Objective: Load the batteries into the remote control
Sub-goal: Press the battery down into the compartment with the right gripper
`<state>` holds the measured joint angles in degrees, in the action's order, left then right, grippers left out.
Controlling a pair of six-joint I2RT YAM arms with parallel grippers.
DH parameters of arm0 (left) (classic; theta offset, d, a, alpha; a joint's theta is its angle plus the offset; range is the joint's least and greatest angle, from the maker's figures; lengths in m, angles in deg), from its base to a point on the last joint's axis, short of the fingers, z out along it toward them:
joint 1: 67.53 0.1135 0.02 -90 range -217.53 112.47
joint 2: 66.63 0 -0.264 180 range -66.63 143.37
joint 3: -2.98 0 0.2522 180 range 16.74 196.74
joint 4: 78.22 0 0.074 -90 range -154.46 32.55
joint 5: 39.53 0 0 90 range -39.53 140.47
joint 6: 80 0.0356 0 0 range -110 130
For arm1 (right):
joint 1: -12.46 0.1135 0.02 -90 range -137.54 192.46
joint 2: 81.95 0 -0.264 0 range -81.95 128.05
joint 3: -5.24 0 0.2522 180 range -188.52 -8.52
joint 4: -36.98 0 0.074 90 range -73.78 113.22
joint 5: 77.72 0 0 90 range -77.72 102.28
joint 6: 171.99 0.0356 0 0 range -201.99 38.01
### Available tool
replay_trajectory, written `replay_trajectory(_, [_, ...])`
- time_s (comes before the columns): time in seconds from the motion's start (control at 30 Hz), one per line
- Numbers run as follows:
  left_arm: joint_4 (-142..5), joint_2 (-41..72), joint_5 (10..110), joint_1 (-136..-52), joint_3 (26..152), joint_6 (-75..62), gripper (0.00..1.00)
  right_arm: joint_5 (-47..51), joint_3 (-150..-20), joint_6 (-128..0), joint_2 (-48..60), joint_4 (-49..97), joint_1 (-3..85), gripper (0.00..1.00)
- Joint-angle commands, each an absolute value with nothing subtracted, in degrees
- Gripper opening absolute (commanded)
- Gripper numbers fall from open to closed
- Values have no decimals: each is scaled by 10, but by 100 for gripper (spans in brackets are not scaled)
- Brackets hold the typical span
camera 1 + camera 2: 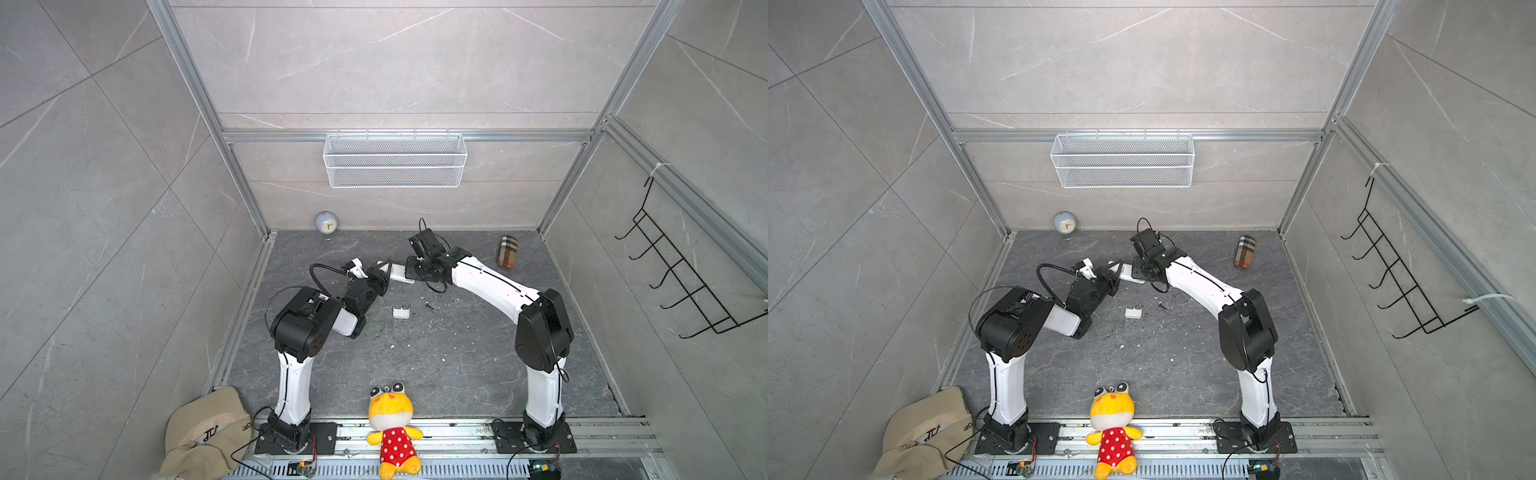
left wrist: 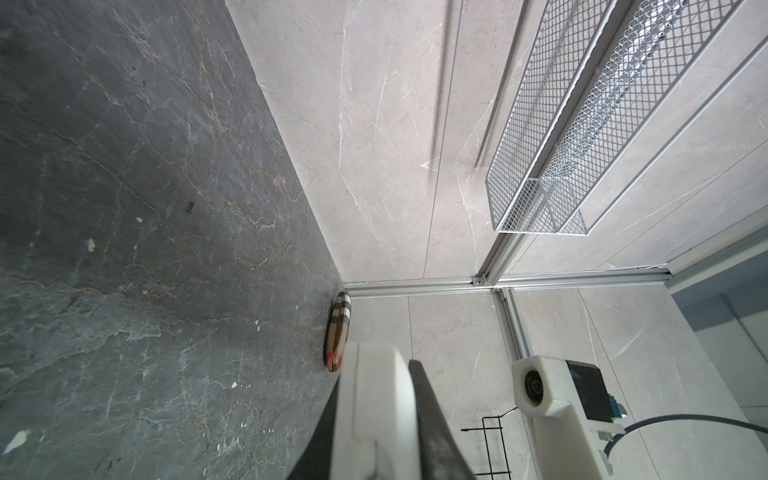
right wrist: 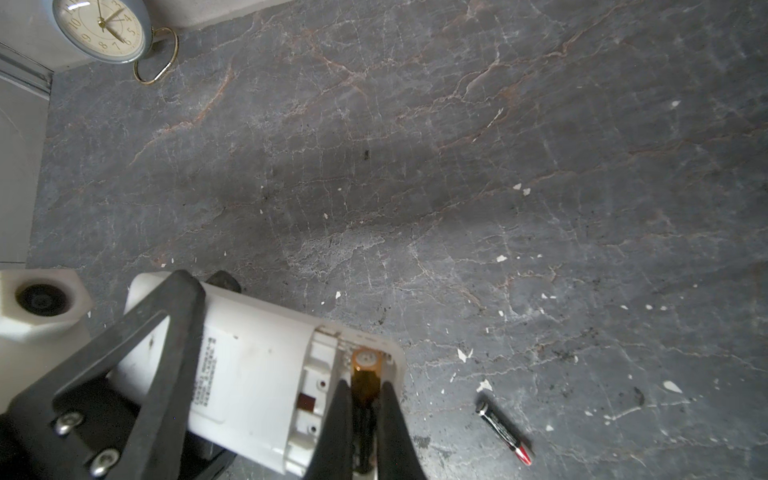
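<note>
Near back edge of table point(image 1: 457, 353): clamping remote control point(image 3: 257, 374) in left pincer point(image 2: 376, 374), slotting first battery point(image 3: 365, 368) held in right pincer point(image 3: 365, 388); second battery point(image 3: 505, 432) next.

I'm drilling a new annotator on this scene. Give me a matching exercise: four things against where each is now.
Things:
1 remote
2 cover
3 gold-ended battery
4 clock

Places:
a pinched in right gripper
b loose on table
c clamped in left gripper
d standing by back wall

Pairs: 1-c, 2-b, 3-a, 4-d
</note>
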<state>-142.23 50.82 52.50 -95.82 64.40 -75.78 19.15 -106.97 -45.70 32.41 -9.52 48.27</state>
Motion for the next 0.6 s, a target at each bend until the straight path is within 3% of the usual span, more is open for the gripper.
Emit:
replay_trajectory(0.0, [-1456,478,519,-957,653,-764,6,201,-1058,-451,320,-104,491,8])
replay_trajectory(0.37, [-1456,467,509,-956,641,-754,6,208,-1054,-415,303,-129,497,8])
replay_trajectory(0.57, [-1456,463,507,-956,645,-754,6,190,-1064,-404,308,-142,498,13])
